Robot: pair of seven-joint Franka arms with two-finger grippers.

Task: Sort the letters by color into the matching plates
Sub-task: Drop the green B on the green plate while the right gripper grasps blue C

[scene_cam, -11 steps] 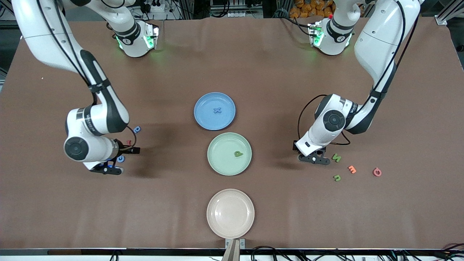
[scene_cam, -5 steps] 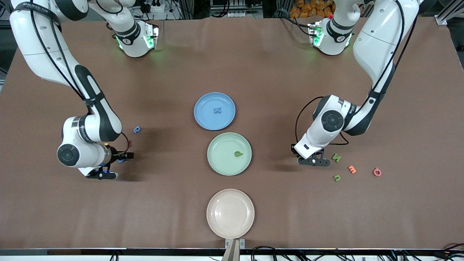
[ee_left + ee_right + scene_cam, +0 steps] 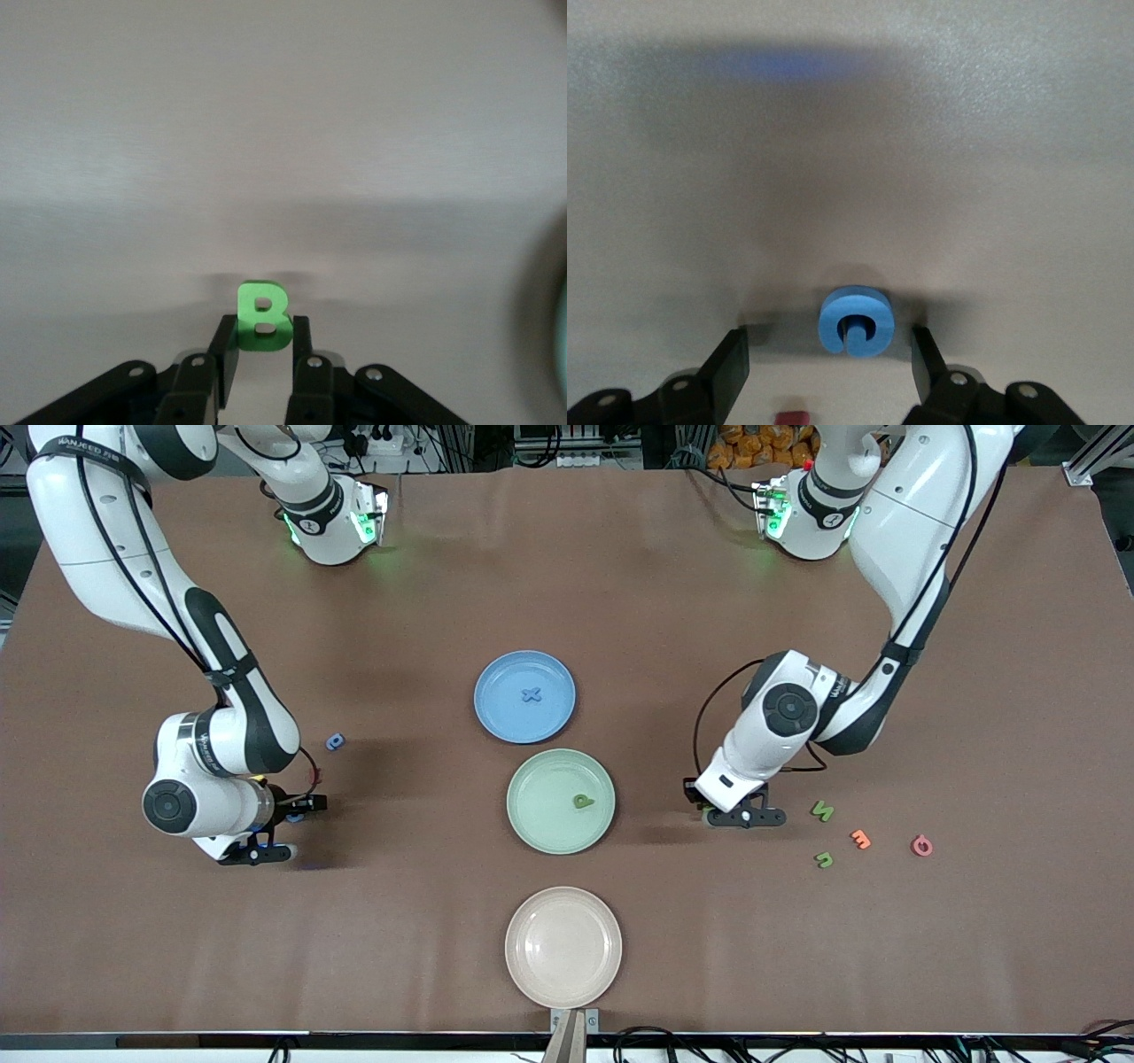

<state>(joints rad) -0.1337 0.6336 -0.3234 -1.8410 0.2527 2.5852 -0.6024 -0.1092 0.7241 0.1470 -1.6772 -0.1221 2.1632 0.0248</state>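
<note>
My left gripper [image 3: 740, 817] is shut on a green letter B [image 3: 263, 316] and holds it just over the table, between the pale green plate [image 3: 540, 824] and two loose green letters [image 3: 823, 810] [image 3: 824, 859]. My right gripper [image 3: 257, 853] is open, low at the table, with a round blue letter [image 3: 857, 321] lying between its fingers, touching neither. Another blue letter [image 3: 334, 741] lies beside the right arm. The blue plate [image 3: 500, 713] holds a blue X [image 3: 531, 694]. The green plate holds one green letter [image 3: 582, 801].
A beige-pink plate [image 3: 563, 946] sits nearest the front camera. An orange letter [image 3: 860, 838] and a pink letter [image 3: 921, 845] lie by the loose green ones. A dark red piece [image 3: 792, 416] lies close to my right gripper.
My left gripper has moved toward the green plate with the green B in it. My right arm came down toward the table, to the blue letter.
</note>
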